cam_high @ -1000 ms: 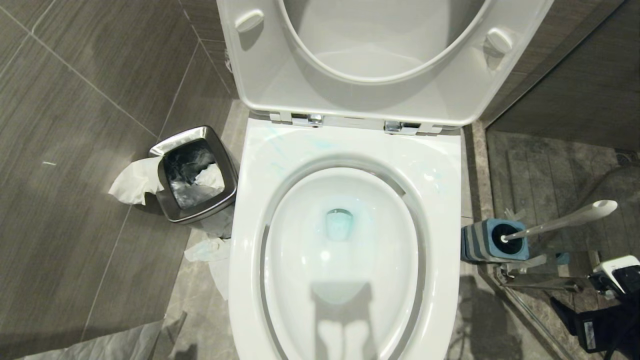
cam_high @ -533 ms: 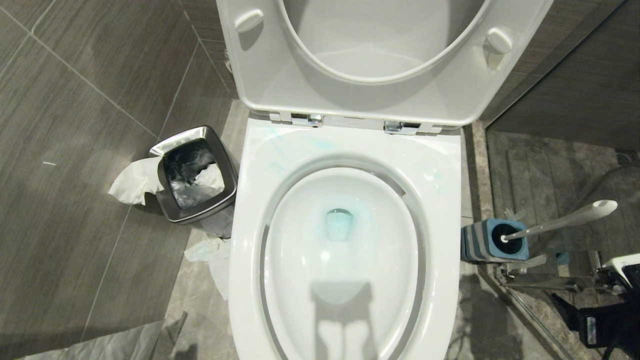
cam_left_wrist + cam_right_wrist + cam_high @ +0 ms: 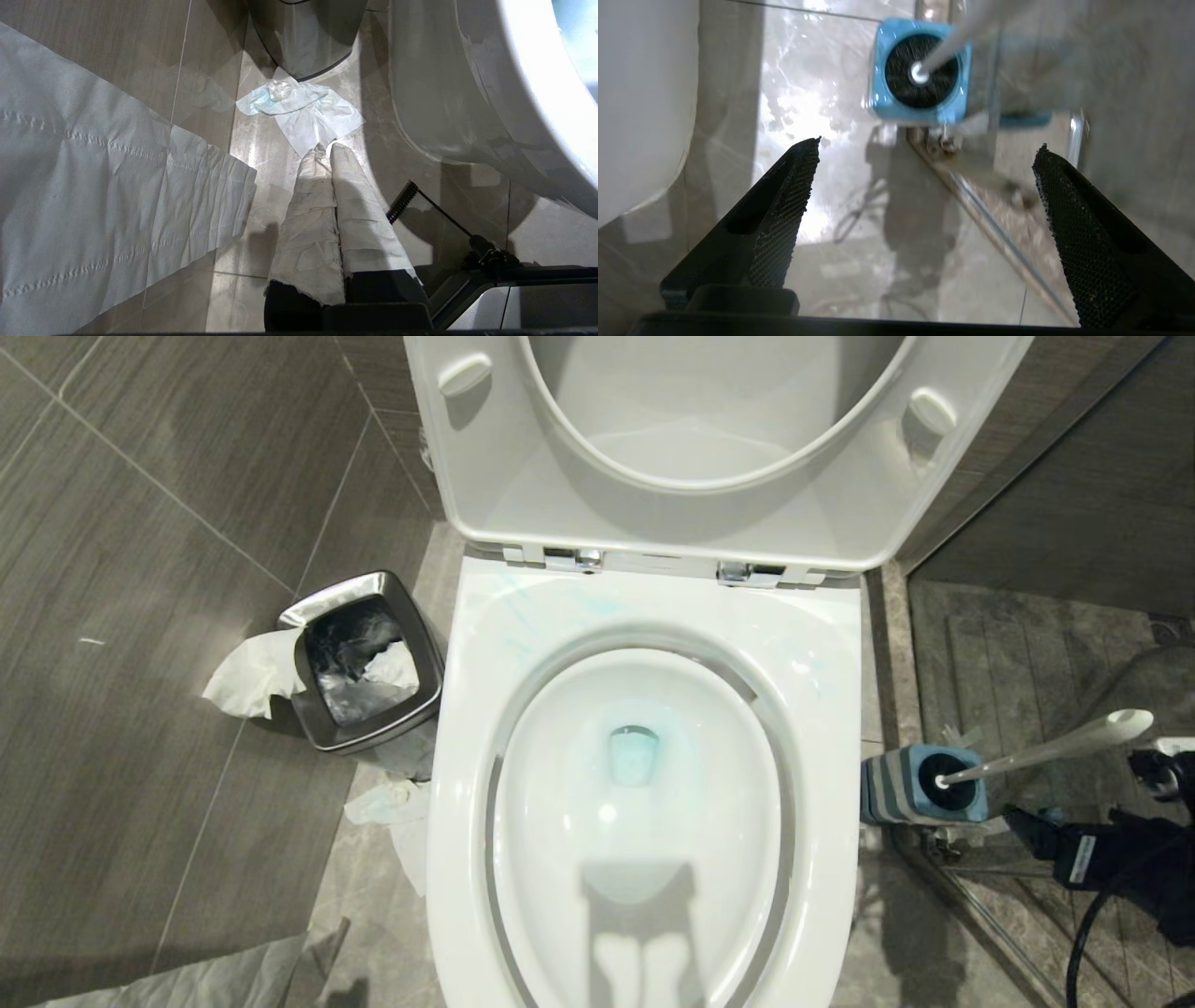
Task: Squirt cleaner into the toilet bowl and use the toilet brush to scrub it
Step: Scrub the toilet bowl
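on black right arm (image 3: 1102, 863), unreadable white label (image 3: 1082, 859)

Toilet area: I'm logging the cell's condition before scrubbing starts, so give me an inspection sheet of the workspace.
Surface: grey tiled floor, wet-looking sheen near the toilet.
Job's things: toilet bowl open, seat and lid raised; cleaner tints the water teal, faint streaks on the rim. toilet brush stands tilted in its blue-topped holder, right of the bowl.
Clutter: steel waste bin with paper hanging out; crumpled tissue on the floor; long paper strip.
Grippers: right gripper open, holding nothing, above the floor short of the holder. left gripper shut, paper-wrapped fingers, low beside the bowl.
Cables: black cable at the right arm.
Surroundings: dark wall panels.
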